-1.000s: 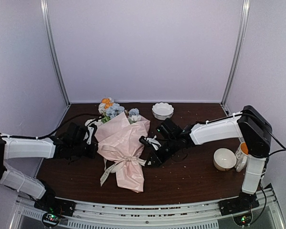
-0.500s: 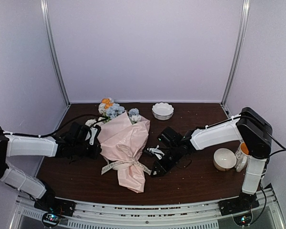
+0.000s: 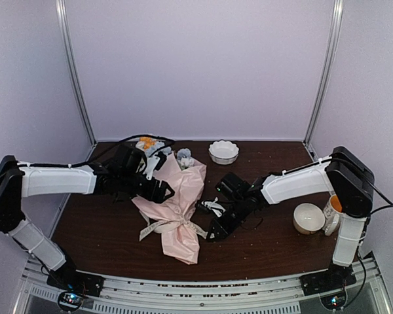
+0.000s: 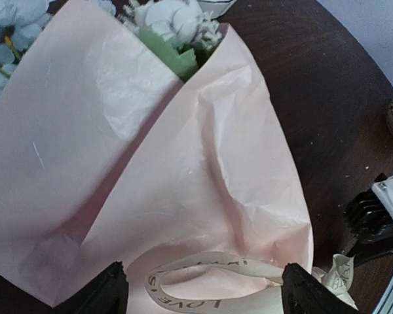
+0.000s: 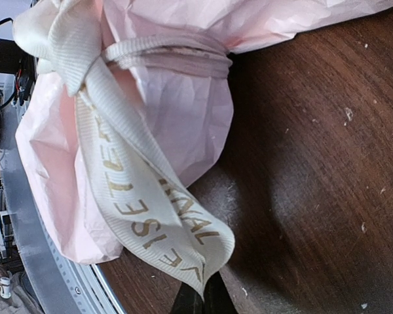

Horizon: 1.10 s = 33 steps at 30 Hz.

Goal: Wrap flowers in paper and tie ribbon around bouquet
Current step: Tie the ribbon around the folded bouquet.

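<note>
The bouquet lies on the dark table, its flowers (image 3: 183, 157) poking out of the top of the pale pink paper (image 3: 177, 196) cone. The cream ribbon (image 3: 173, 226) is knotted round the cone's lower part. My left gripper (image 3: 161, 191) hovers open over the upper left of the cone. In its wrist view the jaws (image 4: 206, 297) straddle a lettered ribbon loop (image 4: 209, 268) without touching it, with the paper (image 4: 183, 163) and flowers (image 4: 173, 19) beyond. My right gripper (image 3: 213, 234) is shut on the ribbon's (image 5: 137, 196) free end, low at the cone's right; its jaws (image 5: 204, 299) pinch the tip.
A white scalloped bowl (image 3: 223, 152) stands at the back centre. A white cup (image 3: 308, 218) and a mug (image 3: 332, 210) sit by the right arm's base. Metal frame posts (image 3: 75, 72) rise at both back corners.
My left gripper has opened, lifted and swung right from the cone's left side to above the paper. The right gripper drew the ribbon end down and to the right, then held still.
</note>
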Available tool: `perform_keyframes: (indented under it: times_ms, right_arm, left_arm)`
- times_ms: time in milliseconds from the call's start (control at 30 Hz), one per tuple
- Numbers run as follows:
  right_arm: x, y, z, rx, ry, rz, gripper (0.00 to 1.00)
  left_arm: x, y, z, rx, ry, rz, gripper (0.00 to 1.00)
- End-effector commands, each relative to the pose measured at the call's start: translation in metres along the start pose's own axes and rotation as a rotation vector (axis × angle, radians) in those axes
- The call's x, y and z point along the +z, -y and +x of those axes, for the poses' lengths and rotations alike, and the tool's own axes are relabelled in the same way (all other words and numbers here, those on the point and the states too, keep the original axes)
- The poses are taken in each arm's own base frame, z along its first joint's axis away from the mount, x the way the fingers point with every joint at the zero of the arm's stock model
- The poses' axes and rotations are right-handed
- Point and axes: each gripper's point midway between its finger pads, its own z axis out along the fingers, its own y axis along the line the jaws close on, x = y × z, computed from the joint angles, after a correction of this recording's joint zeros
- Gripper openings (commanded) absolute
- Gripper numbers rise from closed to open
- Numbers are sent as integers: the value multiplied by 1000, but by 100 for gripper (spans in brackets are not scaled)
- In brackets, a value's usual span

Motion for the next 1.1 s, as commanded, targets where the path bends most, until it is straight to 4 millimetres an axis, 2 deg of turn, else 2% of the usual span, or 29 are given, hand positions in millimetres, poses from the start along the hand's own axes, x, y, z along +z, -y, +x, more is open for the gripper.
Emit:
perform_keyframes:
  times_ms: [0, 100, 200, 300, 400, 500, 533, 733, 900, 1067]
  right_arm:
    - [-8, -7, -10, -31, 31, 11, 0]
    - [-8, -6, -9, -30, 29, 14, 0]
    - [-8, -6, -7, -32, 28, 16, 0]
    - [-9, -6, -8, -34, 33, 22, 0]
    - [-10, -6, -10, -37, 40, 22, 0]
    - [-10, -7, -11, -38, 42, 21, 0]
    - [-10, -7, -11, -38, 40, 20, 0]
    - [-10, -6, -6, -38, 27, 35, 0]
    - [-6, -12, 8, -63, -7, 40, 0]
    - [-3, -12, 19, -62, -32, 43, 0]
  left_arm:
    - [13, -23, 26, -109, -107, -112, 89]
    - [24, -31, 29, -127, -135, -150, 92]
    - [37, -24, 28, -130, -154, -105, 85]
    - [44, -14, 32, -140, -179, -39, 66]
    - [42, -10, 36, -145, -186, -16, 43]
    - [35, -10, 35, -139, -172, -21, 6]
    - [32, -12, 34, -135, -162, -34, 0]
    - [23, -26, 16, -104, -93, -124, 0]
    - [31, -43, 5, -112, -65, -173, 0]
    - [38, -61, 7, -127, -66, -229, 0]
